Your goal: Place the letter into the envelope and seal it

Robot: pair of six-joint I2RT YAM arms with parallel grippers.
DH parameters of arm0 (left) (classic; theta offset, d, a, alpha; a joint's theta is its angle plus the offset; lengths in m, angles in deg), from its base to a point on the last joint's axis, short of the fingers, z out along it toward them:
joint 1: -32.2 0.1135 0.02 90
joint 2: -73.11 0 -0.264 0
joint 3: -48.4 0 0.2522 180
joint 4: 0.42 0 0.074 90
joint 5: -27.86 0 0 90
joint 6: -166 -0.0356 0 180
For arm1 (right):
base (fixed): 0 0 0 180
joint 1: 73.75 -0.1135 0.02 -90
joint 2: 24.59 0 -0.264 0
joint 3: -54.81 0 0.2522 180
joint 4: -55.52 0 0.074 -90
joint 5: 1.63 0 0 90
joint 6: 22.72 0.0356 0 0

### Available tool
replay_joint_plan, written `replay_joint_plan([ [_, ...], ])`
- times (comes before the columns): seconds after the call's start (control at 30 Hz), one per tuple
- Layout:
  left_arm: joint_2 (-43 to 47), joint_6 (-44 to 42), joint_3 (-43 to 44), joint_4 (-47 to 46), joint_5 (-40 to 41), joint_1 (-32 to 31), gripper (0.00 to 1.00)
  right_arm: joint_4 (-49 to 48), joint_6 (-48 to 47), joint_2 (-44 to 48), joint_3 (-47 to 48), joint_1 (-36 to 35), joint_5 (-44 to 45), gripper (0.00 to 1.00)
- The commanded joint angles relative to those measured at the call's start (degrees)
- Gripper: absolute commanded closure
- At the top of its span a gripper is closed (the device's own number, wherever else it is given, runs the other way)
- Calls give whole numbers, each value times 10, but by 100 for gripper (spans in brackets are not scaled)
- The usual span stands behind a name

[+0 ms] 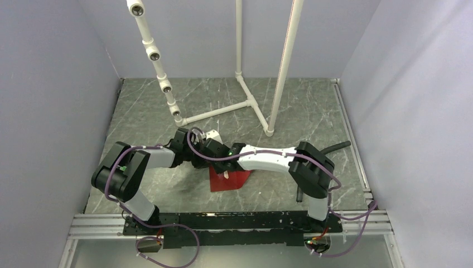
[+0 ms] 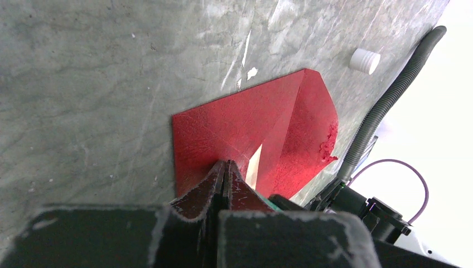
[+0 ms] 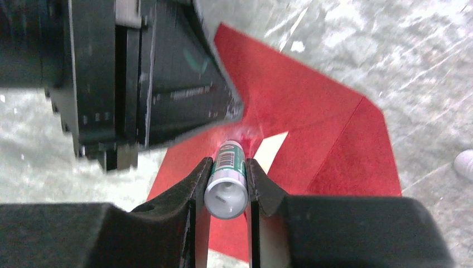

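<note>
Sealing now: right fingers (image 3: 189,195) clamp a glue stick (image 3: 228,178), left fingers (image 2: 209,184) together seem to pin the envelope (image 2: 234,123); next, glue the flap (image 2: 312,125).

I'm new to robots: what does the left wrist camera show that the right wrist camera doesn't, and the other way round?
Left wrist only: a black ribbed hose and a purple cable. Right wrist only: a green-and-white tube clamped in the right gripper. Both: the red envelope, flap open, with a pale sliver of the letter showing.
</note>
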Motion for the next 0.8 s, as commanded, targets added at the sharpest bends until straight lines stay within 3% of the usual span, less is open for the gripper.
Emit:
replay_joint_plan([
  [0.0,-41,-27,-22,85,82,-3,98,46,2,-61,21,24,52,100],
  [0.77,-40,-35,-19,106,93,-3,98,142,21,-14,7,-4,-108,100],
])
